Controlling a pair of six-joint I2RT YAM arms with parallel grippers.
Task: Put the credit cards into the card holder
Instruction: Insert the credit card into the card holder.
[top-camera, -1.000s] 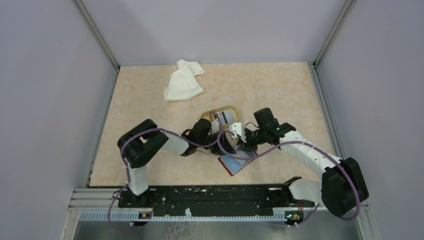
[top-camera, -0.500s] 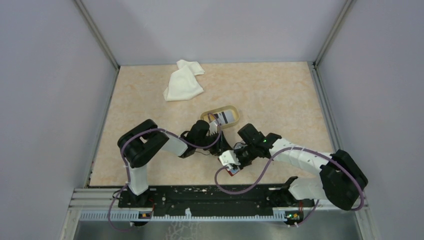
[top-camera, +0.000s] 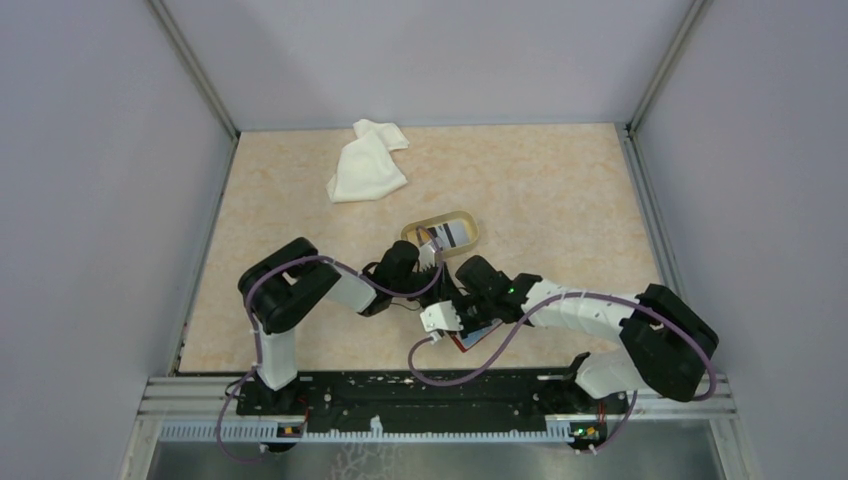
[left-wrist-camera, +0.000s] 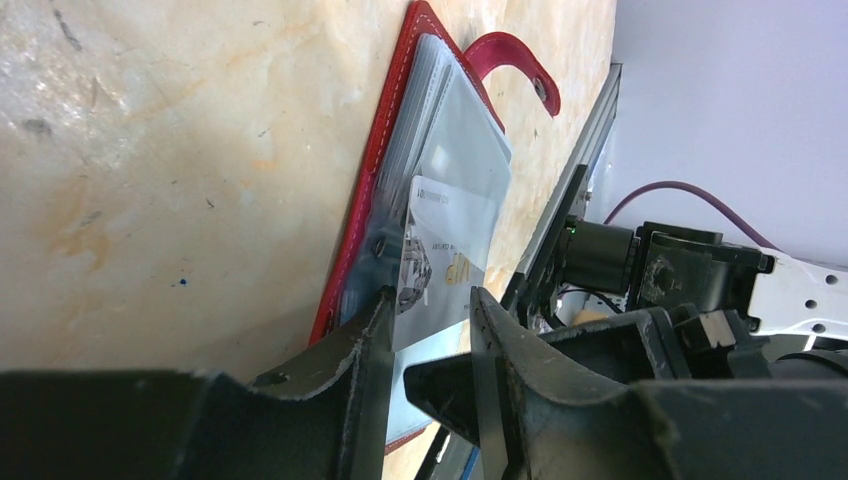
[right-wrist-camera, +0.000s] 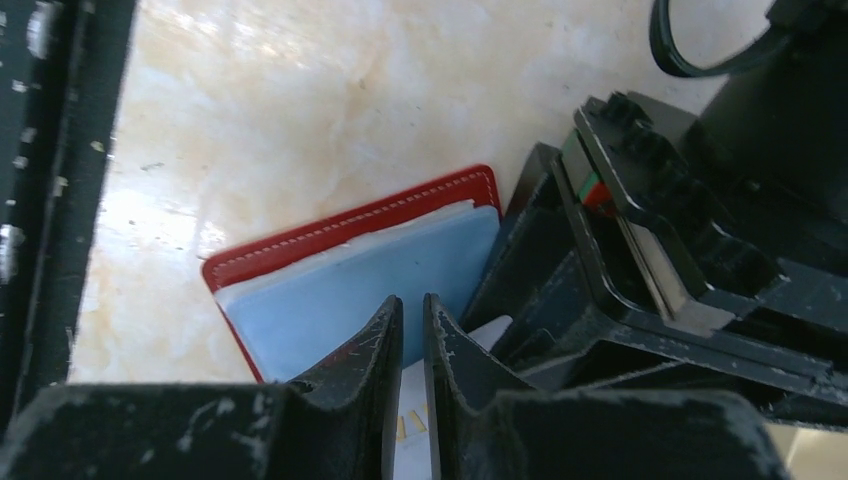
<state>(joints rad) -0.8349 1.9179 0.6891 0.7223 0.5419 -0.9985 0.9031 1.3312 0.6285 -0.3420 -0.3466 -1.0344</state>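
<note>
Near the near edge of the worktop (top-camera: 560, 190), a little right of its middle, the card holder (right-wrist-camera: 350, 285) lies open and flat with its clear pockets (left-wrist-camera: 470, 150) facing up. Its snap strap (left-wrist-camera: 520, 65) sticks out past one end. Your left gripper (left-wrist-camera: 430, 295) is partly open over a white card (left-wrist-camera: 445, 225), which lies over those pockets. Your right gripper (right-wrist-camera: 412, 305) hangs low over the holder, close beside your left one. Its fingers stand almost together with only a slit between them, and you cannot tell from its wrist view whether they nip anything. More credit cards (top-camera: 447, 233) lie in the tan oval dish (top-camera: 408, 232) near the worktop's middle, just beyond your left gripper. A white cloth (top-camera: 366, 165) sits crumpled toward the far left corner.
</note>
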